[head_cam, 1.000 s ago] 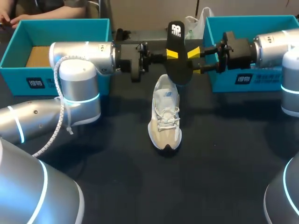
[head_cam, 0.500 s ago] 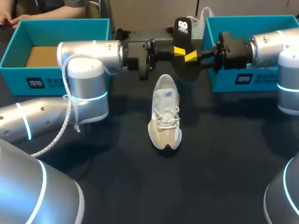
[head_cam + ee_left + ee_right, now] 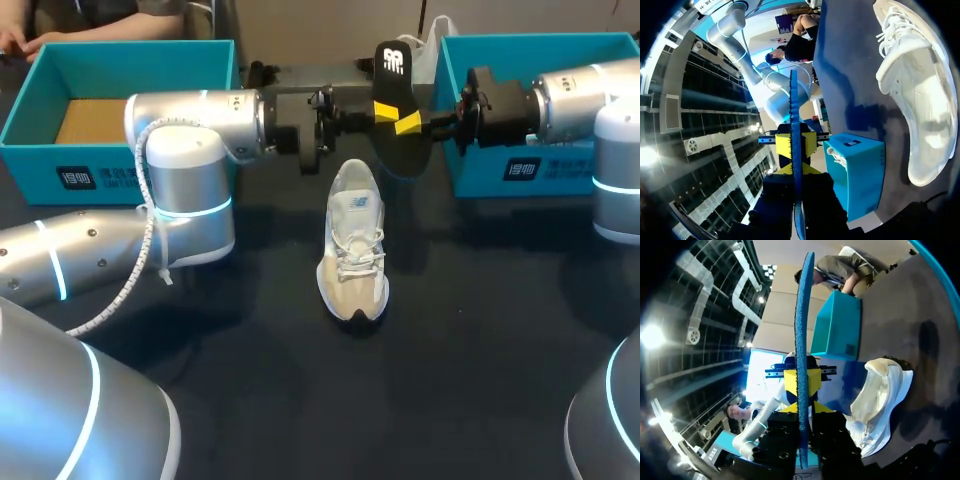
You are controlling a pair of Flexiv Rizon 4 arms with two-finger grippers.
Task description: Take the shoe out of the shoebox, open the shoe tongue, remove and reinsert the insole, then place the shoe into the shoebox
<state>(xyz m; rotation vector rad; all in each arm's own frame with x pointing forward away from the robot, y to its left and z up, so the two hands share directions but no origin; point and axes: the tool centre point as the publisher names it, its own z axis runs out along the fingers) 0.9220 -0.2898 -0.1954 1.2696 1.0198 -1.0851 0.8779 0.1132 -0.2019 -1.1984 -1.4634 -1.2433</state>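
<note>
1. Currently, insole (image 3: 390, 80): out of the shoe and held upright in the air, over or just beyond the shoe's far end. It spans the gap between both arms, probably a handover or regrip ahead of reinsertion.
2. Left tool (image 3: 381, 110): clenched on the insole. In the left wrist view the insole's edge runs between its fingers.
3. Right tool (image 3: 410, 122): clenched on the same insole from the opposite side.
4. Shoe (image 3: 352, 250): resting on its sole on the worktop (image 3: 480, 350), between the two boxes and untouched. Likely parked there to receive the insole.
5. Left box (image 3: 40, 150): open, with a brown floor showing and no shoe inside.
6. Right box (image 3: 540, 45): open, crossed by the right arm, so its contents are mostly hidden.
</note>
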